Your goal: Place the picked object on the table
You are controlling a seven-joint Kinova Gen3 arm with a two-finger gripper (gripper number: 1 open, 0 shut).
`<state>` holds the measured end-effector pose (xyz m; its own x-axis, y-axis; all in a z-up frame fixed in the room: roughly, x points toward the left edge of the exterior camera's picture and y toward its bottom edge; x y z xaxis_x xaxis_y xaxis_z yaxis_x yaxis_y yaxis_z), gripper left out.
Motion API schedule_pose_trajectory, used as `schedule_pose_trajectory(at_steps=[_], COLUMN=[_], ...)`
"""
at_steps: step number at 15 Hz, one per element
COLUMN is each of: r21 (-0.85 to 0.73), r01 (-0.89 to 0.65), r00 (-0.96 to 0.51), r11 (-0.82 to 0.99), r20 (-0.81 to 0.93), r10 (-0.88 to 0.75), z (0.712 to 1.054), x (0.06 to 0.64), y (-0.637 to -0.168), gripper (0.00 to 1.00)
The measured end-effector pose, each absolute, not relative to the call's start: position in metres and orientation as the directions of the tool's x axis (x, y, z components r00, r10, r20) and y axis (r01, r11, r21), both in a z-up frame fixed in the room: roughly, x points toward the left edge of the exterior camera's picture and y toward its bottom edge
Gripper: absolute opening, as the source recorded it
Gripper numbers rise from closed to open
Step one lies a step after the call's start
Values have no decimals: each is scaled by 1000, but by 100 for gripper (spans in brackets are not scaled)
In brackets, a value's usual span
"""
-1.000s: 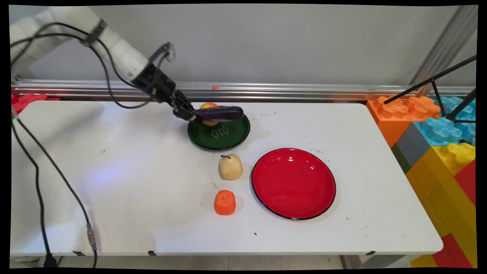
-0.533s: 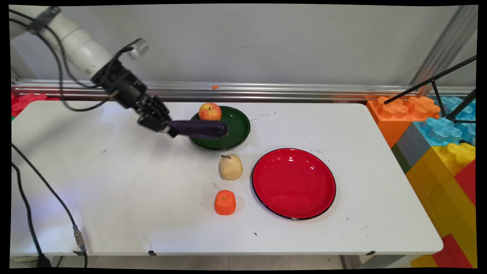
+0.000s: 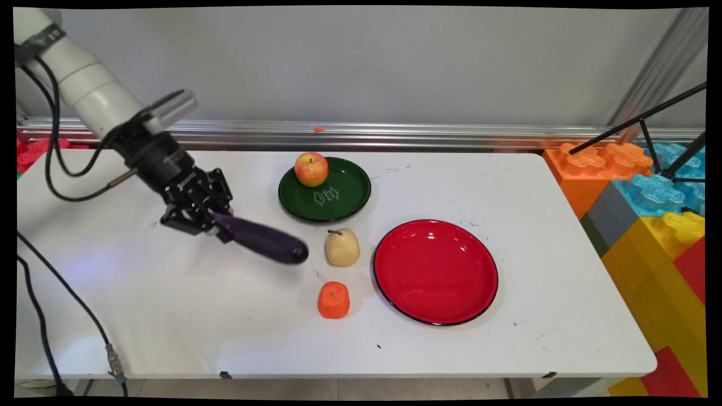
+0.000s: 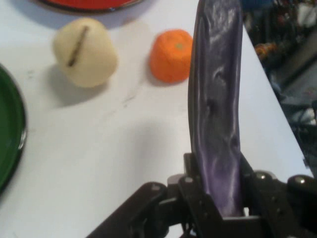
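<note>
**Gripper carrying a purple eggplant above the table's left-centre**

The black two-finger gripper (image 3: 217, 225) (image 4: 218, 198) is pinched on the stem end of a long, glossy dark-purple toy eggplant (image 3: 260, 241) (image 4: 216, 114). In the hand view the fingers (image 4: 195, 196) press against both sides of the eggplant's base. The eggplant sticks out from the gripper toward the picture's right and slightly down, its rounded tip free. A soft shadow lies on the white table (image 3: 186, 304) below it, so it appears to be held above the surface, not resting on it.

Nearest to the eggplant's tip is a pale yellow toy pear (image 3: 342, 247) (image 4: 85, 52) with a short brown stem, standing on the table just beside the tip and not touching it. A small orange toy fruit with a green spot on top (image 3: 333, 300) (image 4: 171, 55) sits nearer the table's front edge, below the pear in the main view.

Behind the pear is a round dark green plate (image 3: 344, 200) (image 4: 11, 134) with a faint white drawing in its middle. A red-and-yellow toy apple (image 3: 311, 168) stands on its far left part. To the right of the pear lies a larger round red plate with a dark rim (image 3: 435, 272), with nothing on it.

Black cables (image 3: 53, 163) hang from the white arm (image 3: 84, 84) at the left. Large coloured building blocks (image 3: 648, 225) stand against the table's right end.
</note>
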<state>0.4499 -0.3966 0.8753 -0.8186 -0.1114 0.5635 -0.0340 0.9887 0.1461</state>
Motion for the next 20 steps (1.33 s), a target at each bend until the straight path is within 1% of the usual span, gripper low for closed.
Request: schedule_pose_trajectory(at_steps=[3,9,20], r21=[117,95,74], r01=[83,224,306], r00=[-832,-832,-814], r11=[990,970,949], r20=[555,537,537], r10=[4,140,221], z=[860,816,762], x=[448,435,404], y=[-393,-398,-409], gripper=[0,0,0])
